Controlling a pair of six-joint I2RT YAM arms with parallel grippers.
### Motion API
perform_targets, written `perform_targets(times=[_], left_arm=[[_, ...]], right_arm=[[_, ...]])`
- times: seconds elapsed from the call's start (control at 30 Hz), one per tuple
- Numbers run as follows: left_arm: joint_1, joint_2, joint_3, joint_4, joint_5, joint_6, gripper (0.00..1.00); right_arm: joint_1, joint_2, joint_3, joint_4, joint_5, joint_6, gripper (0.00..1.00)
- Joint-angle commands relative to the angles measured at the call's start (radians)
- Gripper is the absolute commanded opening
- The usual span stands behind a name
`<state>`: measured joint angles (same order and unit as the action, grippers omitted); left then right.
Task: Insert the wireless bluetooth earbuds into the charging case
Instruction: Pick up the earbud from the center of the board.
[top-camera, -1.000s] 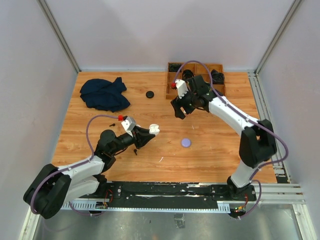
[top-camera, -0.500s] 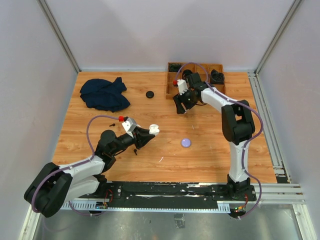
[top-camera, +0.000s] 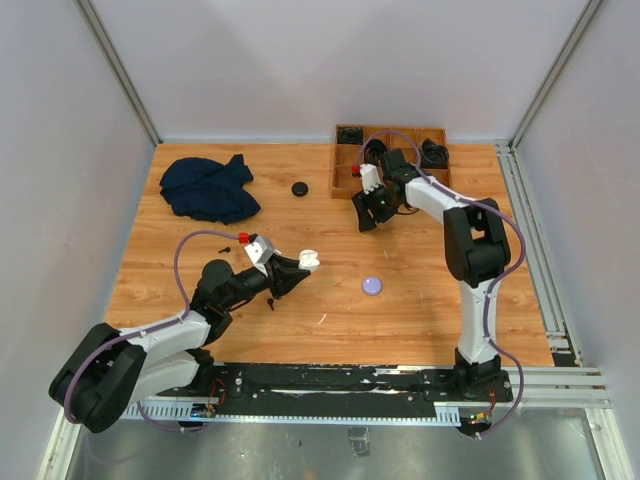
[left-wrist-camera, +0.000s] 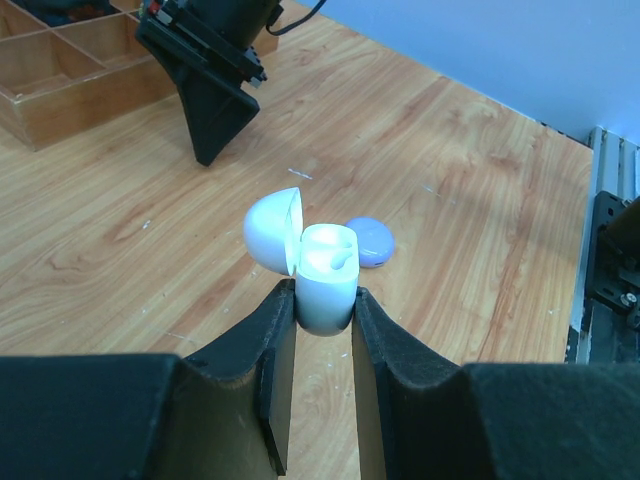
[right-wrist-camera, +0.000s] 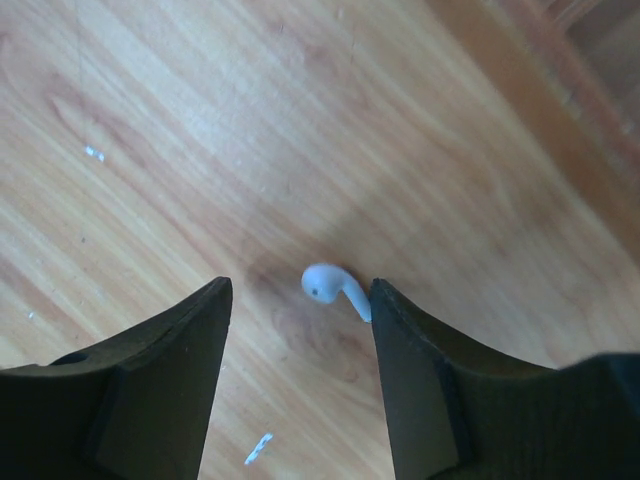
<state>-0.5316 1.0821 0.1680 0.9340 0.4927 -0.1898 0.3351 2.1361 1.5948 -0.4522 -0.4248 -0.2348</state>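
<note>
My left gripper (left-wrist-camera: 325, 300) is shut on a white charging case (left-wrist-camera: 327, 280) whose lid stands open to the left; it is held a little above the table (top-camera: 308, 260). The glare inside the case hides its wells. A white stemmed earbud (right-wrist-camera: 330, 287) lies on the wood between the fingers of my right gripper (right-wrist-camera: 300, 290). The right gripper is open, with the bud's stem touching the right finger (right-wrist-camera: 400, 340) and a wide gap to the left finger. The top view shows the right gripper (top-camera: 362, 222) pointing down just in front of the tray.
A wooden compartment tray (top-camera: 345, 165) holding black cables stands at the back right. A pale purple round case (top-camera: 372, 285) lies mid-table, a black round case (top-camera: 299, 188) further back, and a dark blue cloth (top-camera: 208, 188) at the back left.
The right arm has folded in, lowering its gripper to the table near the tray's front, and its jaws have narrowed. The left arm and the case have not moved.
</note>
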Motion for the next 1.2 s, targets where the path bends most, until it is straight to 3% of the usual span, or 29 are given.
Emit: perform_targets(times=[0.0, 0.3, 0.57, 1.17], left_arm=[[0.007, -0.001, 0.004, 0.037, 0.018, 0.003, 0.00], [0.007, 0.002, 0.003, 0.043, 0.026, -0.005, 0.00], [0.006, 0.008, 0.005, 0.043, 0.029, -0.008, 0.00], [0.006, 0.017, 0.009, 0.043, 0.040, -0.009, 0.00]], right_arm=[[-0.005, -0.059, -0.073, -0.065, -0.020, 0.035, 0.57], [0.025, -0.083, -0.092, -0.068, 0.004, 0.070, 0.49], [0.031, -0.136, -0.065, -0.054, 0.198, 0.110, 0.36], [0.036, 0.000, 0.071, -0.085, 0.172, 0.127, 0.35]])
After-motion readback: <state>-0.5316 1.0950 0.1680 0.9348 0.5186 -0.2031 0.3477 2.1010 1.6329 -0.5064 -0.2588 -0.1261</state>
